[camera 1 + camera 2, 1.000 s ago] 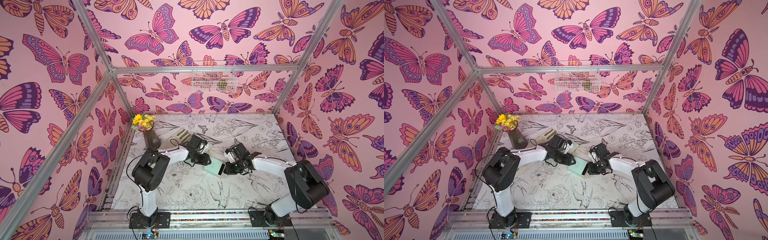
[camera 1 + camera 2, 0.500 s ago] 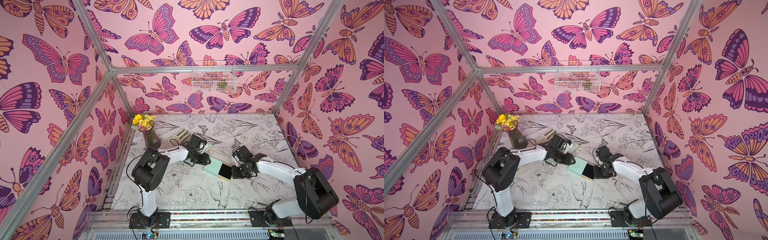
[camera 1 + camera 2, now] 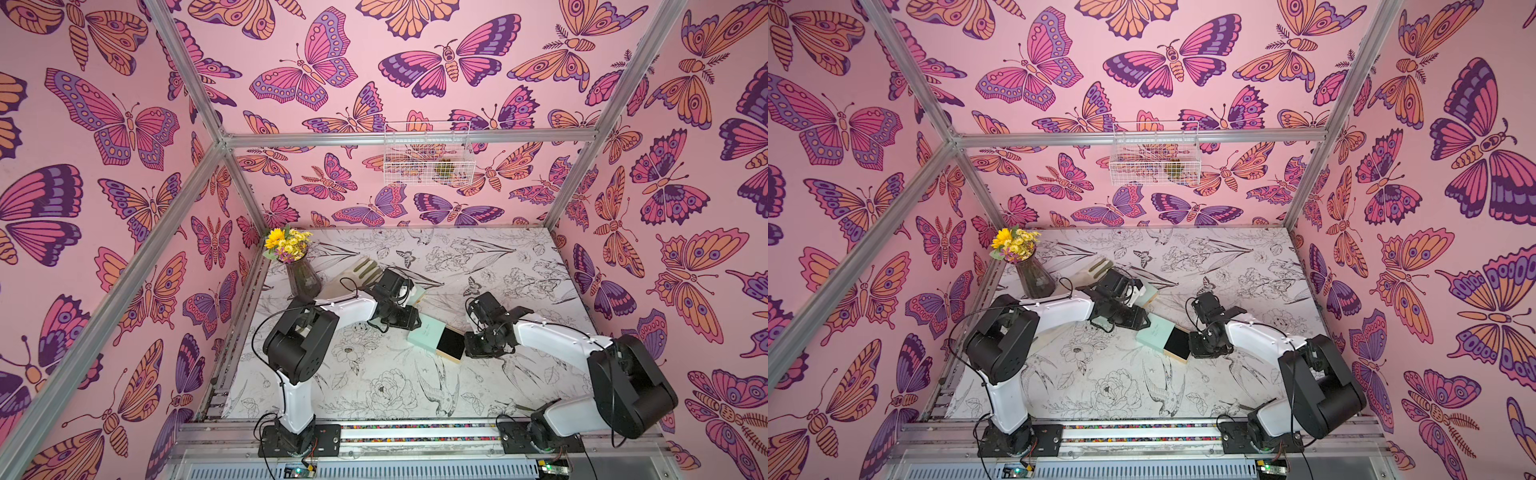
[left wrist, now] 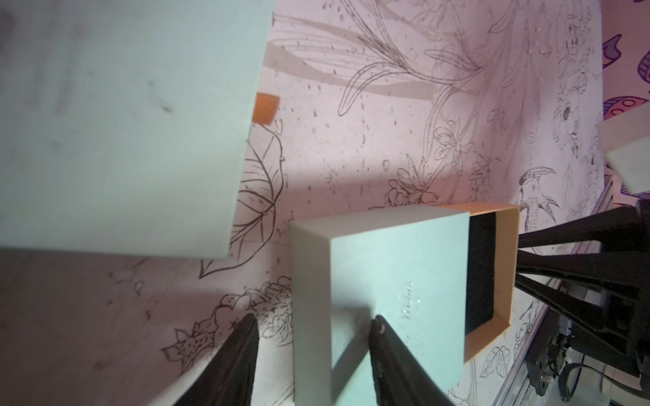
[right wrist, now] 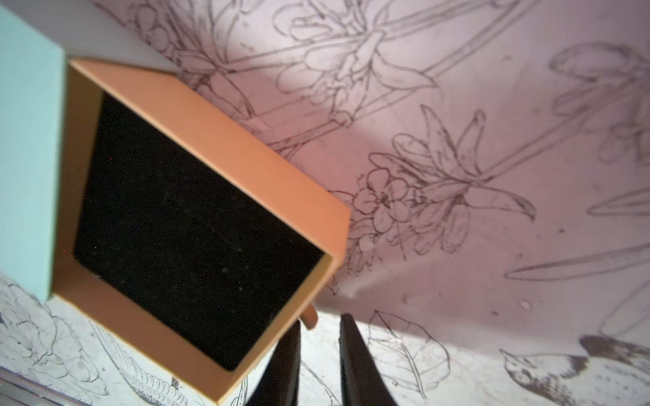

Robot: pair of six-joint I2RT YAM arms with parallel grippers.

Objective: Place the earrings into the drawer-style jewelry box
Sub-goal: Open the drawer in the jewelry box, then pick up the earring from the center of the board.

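Right wrist view: the right gripper (image 5: 322,327) has its fingers a little apart with nothing between them, just beside the orange tab (image 5: 310,318) of the drawer (image 5: 246,140). The drawer sticks out of the mint box (image 4: 397,281) (it is black inside). The left gripper (image 4: 312,318) is apart too, one finger over the box, one beside it. The box lies on the table (image 3: 374,374) between both.
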